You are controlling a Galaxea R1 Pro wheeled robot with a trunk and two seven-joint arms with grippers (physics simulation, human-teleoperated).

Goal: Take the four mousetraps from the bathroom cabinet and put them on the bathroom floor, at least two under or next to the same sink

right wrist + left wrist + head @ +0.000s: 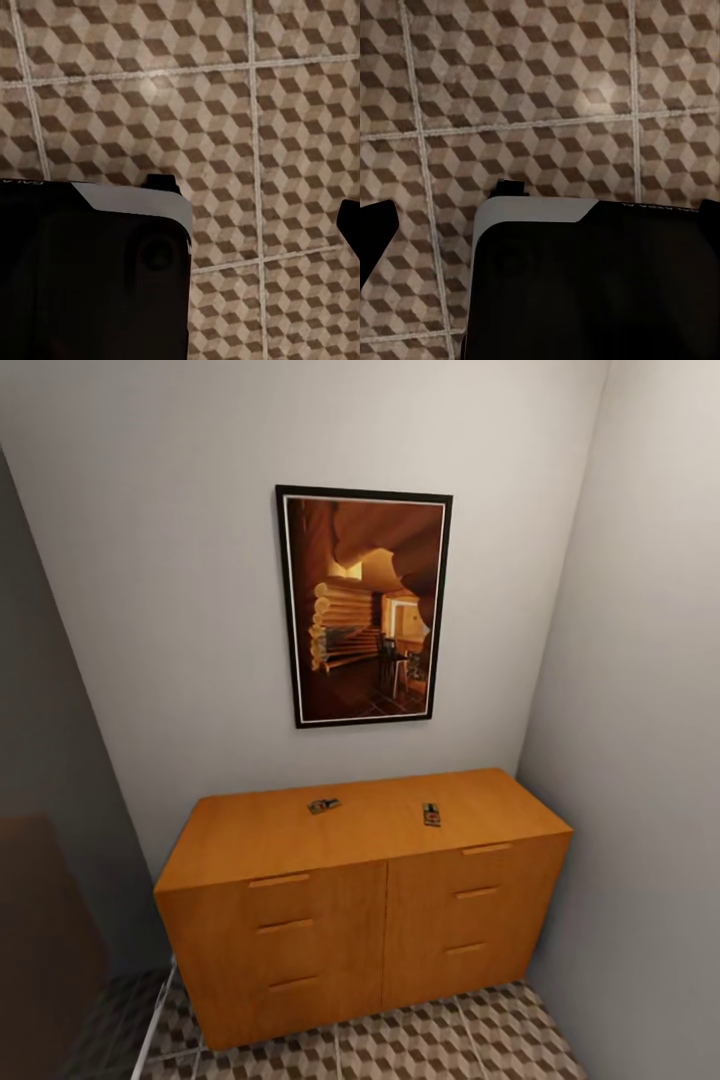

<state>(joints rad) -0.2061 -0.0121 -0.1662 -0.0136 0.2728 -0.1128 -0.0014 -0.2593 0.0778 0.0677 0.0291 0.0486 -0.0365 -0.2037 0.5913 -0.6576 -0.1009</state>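
The orange-brown cabinet (360, 900) stands against the far wall in the head view, with rows of drawer handles on its front. Two small dark mousetraps lie on its top: one (323, 806) near the middle, the other (431, 814) further right. The cube-patterned bathroom floor (430, 1040) runs in front of it. In the left wrist view, my left gripper (540, 225) hangs open over the floor tiles (547, 90), its dark fingertips (376, 232) at the frame's sides. My right gripper (180, 225) also looks open over the tiles (150, 90), with one fingertip (350, 225) showing. Both hold nothing.
A framed picture (365, 605) hangs above the cabinet. A grey wall (640, 760) closes in beside the cabinet's right end, and a dark brown panel (40, 930) stands at the left. My dark, white-edged base (585, 292) (90, 277) lies below both grippers.
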